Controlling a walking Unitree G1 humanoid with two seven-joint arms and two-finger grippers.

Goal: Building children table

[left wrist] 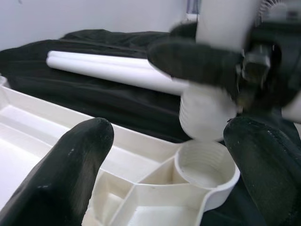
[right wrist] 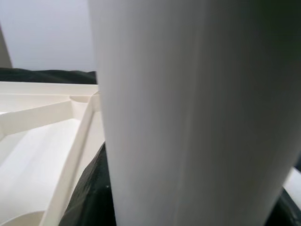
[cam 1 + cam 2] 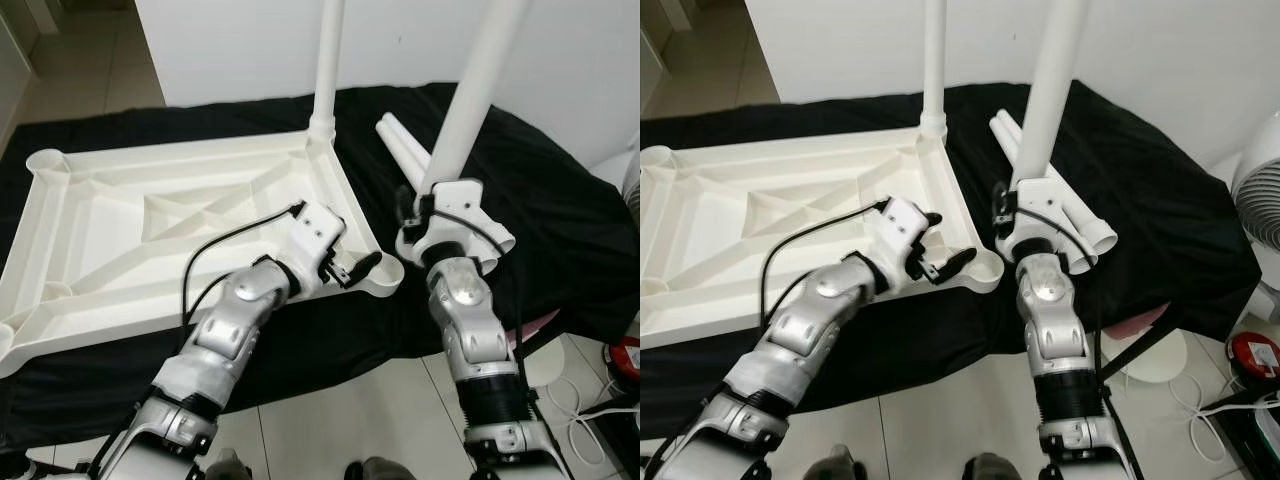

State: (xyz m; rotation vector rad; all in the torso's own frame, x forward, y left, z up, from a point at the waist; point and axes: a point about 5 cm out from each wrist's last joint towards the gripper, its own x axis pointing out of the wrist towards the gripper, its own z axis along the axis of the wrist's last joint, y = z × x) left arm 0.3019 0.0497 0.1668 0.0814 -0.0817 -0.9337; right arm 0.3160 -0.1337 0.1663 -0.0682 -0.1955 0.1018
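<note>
Basically, white plastic tabletop (image 3: 150,230) lies upside down on black cloth (image 3: 540,220), ribbed underside up, with round sockets at its corners. One table leg (image 3: 328,60) already stands upright in the far corner socket (image 3: 320,128) nearest the wall. Right gripper (image 1: 207,61) is clenched on a second leg (image 3: 470,90), held near vertical, tilted slightly; its threaded lower end (image 1: 207,113) hangs just above the near corner socket (image 1: 204,162), not yet in it, slightly off to the side. In the right wrist view that leg is a white column close to the lens, with the tabletop rim beside it. Left gripper (image 3: 352,268) sits at the tabletop's near corner edge, fingers (image 1: 75,160) spread apart, one either side of the socket area, grasping nothing as far as can be seen; whether they touch the rim cannot be told. Two more spare legs (image 3: 405,150) lie flat side by side on the cloth, behind the right arm. White wall (image 3: 580,50) behind. Tiled floor (image 3: 400,420) below, with a white fan (image 3: 1265,190) and cables (image 3: 590,410) at the right side.
</note>
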